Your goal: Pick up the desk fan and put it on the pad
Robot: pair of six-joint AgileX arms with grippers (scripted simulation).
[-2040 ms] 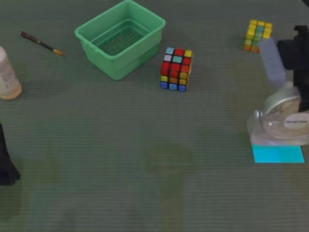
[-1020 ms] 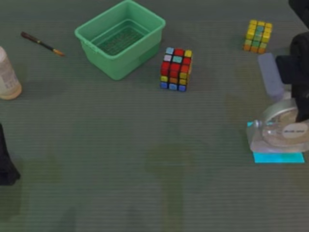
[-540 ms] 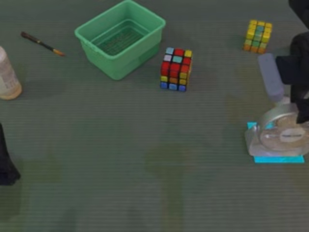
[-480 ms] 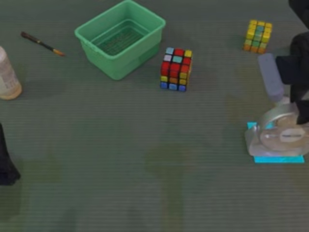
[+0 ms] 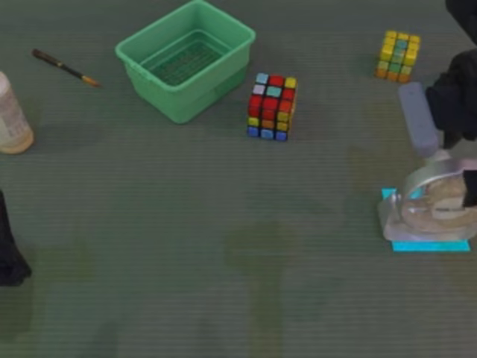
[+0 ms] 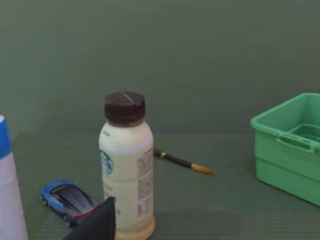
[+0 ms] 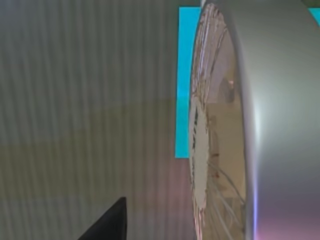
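Observation:
The silver-grey desk fan (image 5: 426, 207) stands on the cyan pad (image 5: 432, 245) near the table's right edge, covering most of it. My right gripper (image 5: 462, 173) hovers over the fan's ring, open. In the right wrist view one dark fingertip (image 7: 107, 222) is apart from the fan's face (image 7: 220, 150), with bare table between them, and the pad (image 7: 184, 90) shows behind the fan. The second finger is hidden. My left gripper (image 5: 9, 253) is parked at the left edge, open, one fingertip (image 6: 97, 222) showing beside a bottle.
A green basket (image 5: 186, 60) sits at the back, with a large colour cube (image 5: 272, 106) to its right and a smaller yellow cube (image 5: 397, 55) at the back right. A brush (image 5: 65, 68), a bottle (image 5: 11, 115) and a toy car (image 6: 67, 200) lie at the left.
The fan came down and toward the front until it settled on the pad. In the last half second my right gripper let go and its fingers spread; the left arm stayed still.

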